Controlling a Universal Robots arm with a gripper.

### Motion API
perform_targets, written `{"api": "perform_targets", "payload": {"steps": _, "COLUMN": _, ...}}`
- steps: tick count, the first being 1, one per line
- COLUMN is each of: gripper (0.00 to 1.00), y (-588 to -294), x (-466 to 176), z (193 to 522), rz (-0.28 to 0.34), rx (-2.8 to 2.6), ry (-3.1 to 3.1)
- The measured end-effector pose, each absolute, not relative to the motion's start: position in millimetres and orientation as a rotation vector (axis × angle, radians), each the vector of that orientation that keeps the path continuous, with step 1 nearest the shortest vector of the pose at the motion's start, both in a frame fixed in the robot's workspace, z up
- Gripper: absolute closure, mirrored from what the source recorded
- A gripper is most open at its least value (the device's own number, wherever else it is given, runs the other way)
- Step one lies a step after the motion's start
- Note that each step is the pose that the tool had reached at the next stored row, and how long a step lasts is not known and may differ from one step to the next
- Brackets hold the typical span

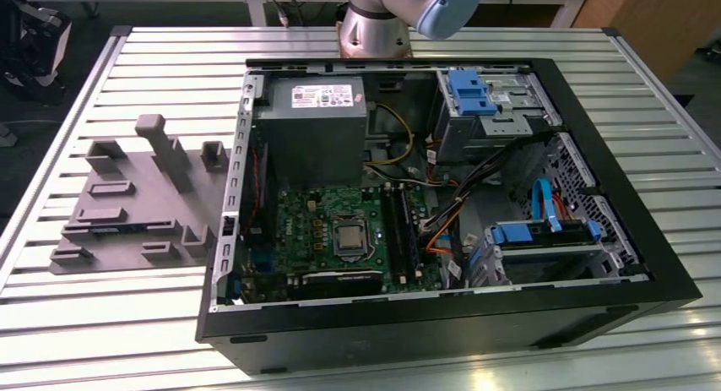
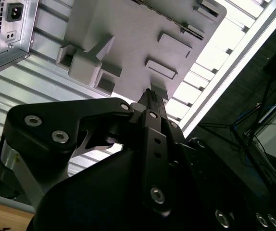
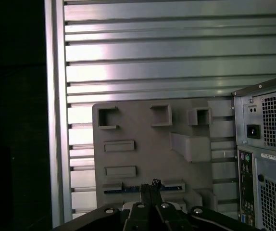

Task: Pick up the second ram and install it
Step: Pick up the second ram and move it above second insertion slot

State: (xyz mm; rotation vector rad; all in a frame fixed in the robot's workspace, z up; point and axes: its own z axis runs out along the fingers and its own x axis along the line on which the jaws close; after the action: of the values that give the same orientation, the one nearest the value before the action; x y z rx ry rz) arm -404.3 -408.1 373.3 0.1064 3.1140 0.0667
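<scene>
First wrist view: thin dark-blue second ram slotted in grey tray; gripper clenched, empty.

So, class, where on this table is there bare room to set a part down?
Bare slats of the table lie beyond the grey tray and on its near side. Inside the open computer case, cables crowd the space around the drive bays.
</scene>
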Motion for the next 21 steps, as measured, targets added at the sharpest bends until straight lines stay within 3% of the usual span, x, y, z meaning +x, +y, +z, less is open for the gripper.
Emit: {"api": "perform_targets", "payload": {"steps": 21, "gripper": 0.89, "y": -408.1, "x": -404.4, "z": 377.1, "rz": 0.067, "rx": 0.059, "ry": 3.116}}
